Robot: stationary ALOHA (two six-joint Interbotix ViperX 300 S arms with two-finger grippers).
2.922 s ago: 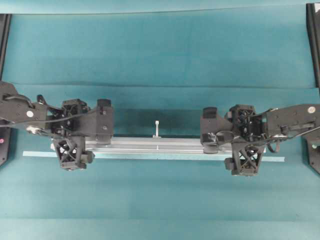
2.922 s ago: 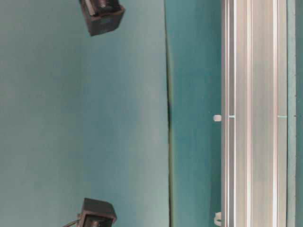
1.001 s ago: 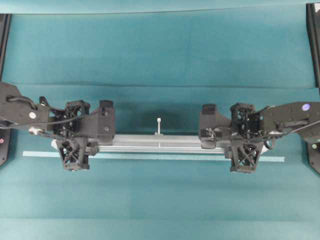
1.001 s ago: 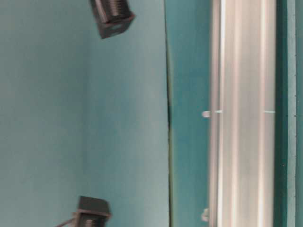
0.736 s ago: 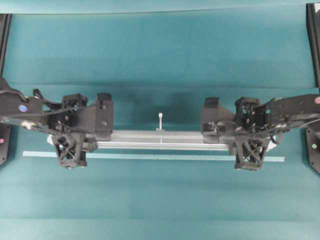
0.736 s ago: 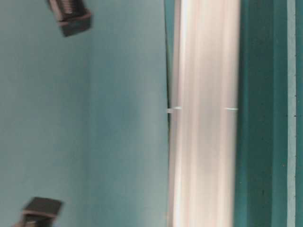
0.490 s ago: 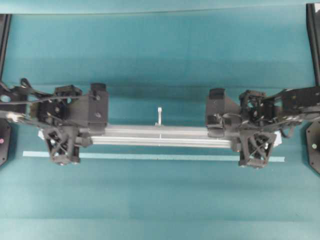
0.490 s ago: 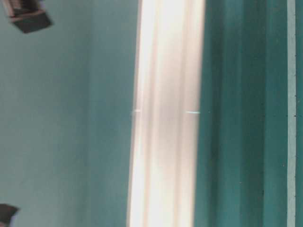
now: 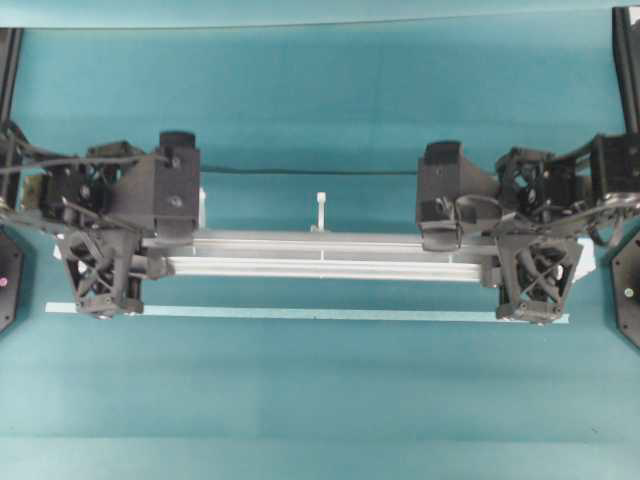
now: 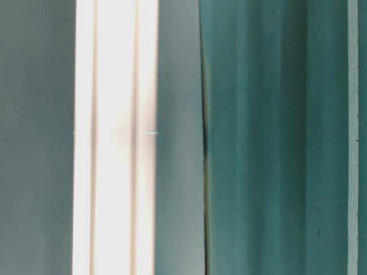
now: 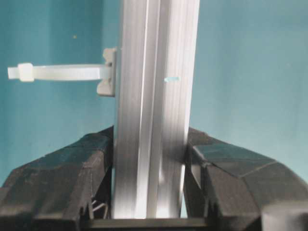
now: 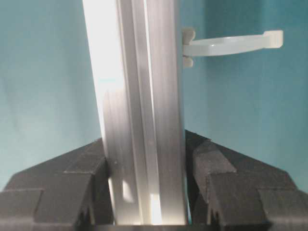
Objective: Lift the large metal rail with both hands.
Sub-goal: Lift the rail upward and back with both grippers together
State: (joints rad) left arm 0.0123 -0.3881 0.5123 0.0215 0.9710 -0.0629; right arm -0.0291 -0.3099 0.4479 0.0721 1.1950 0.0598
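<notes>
Nearest the overhead camera's lower edge, a thin, flat, pale tape strip (image 9: 300,313) lies straight across the teal cloth-covered counter (image 9: 320,400). Just beyond it, the large metal rail (image 9: 320,262), a long silver aluminium bar with lengthwise grooves, is held level above the counter. The left hand (image 9: 110,262), black with lattice-patterned fingers, pinches the rail's end at 9 o'clock; the right hand (image 9: 535,265) pinches the end at 3 o'clock. Wrist views show blocky black fingers (image 11: 82,168) pressed against the rail's sides. A small white zip-tie tab (image 9: 320,212) stands at mid-length on the far edge.
</notes>
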